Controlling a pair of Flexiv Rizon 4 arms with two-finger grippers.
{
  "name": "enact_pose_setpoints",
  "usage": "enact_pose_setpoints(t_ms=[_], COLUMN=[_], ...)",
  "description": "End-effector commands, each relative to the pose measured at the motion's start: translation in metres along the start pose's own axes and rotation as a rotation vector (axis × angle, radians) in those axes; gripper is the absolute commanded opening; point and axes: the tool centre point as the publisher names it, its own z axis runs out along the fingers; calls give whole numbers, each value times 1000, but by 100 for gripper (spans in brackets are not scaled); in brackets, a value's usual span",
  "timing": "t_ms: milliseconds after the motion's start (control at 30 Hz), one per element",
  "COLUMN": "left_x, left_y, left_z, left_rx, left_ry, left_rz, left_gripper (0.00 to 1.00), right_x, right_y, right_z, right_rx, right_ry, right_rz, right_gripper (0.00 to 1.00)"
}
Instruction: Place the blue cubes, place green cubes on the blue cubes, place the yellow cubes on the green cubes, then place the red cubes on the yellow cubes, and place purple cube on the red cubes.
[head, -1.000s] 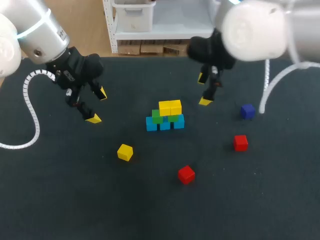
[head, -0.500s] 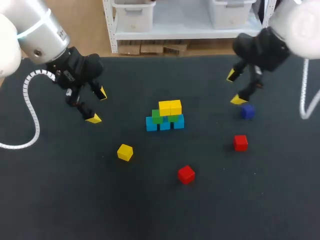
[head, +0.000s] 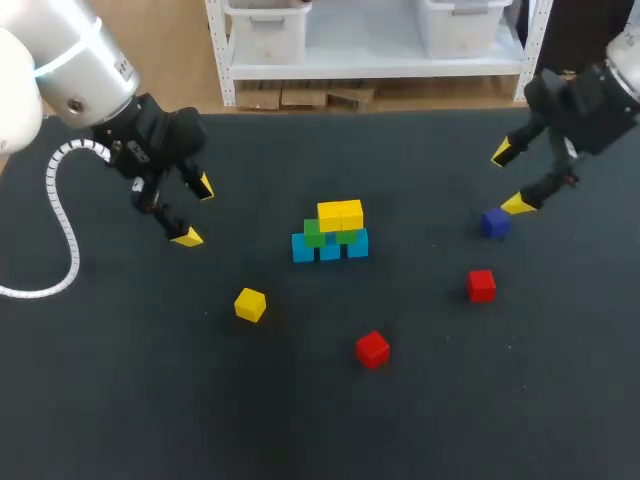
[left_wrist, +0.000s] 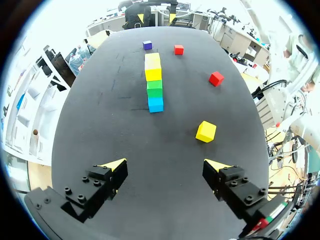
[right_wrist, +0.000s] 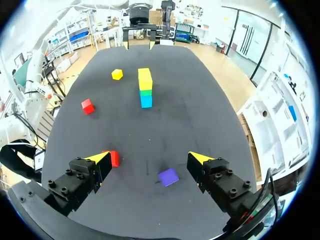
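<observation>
Purple cube (head: 494, 222), sharp-edged, lies near the spread right pincer (head: 511, 178).

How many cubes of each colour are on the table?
Blue cubes: 3
Green cubes: 2
Yellow cubes: 3
Red cubes: 2
Purple cube: 1
Total: 11

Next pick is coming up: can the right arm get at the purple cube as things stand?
Likely yes. The right gripper hangs with open jaws close over the purple cube, which sits alone on bare table; the nearest red cube stands apart.
</observation>
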Motion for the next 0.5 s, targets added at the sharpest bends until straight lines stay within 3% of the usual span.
enact_pose_setpoints(t_ms=[33,167,333,500], left_x=[1,1,-2,2], left_y=[0,0,-12,-26], left_z=[0,0,-3,-7], left_rx=[-2,-2,10,33], left_ry=[-1,-1,3,62], left_rz=[2,2,156,222], left_gripper=[100,100,100,100], right_x=[3,3,3,3], right_y=[8,8,8,8], right_z=[-4,-4,-4,-4], right_rx=[4,4,4,4], right_ry=[-4,-4,-4,-4], right_rz=[0,0,0,0], right_gripper=[100,100,100,100])
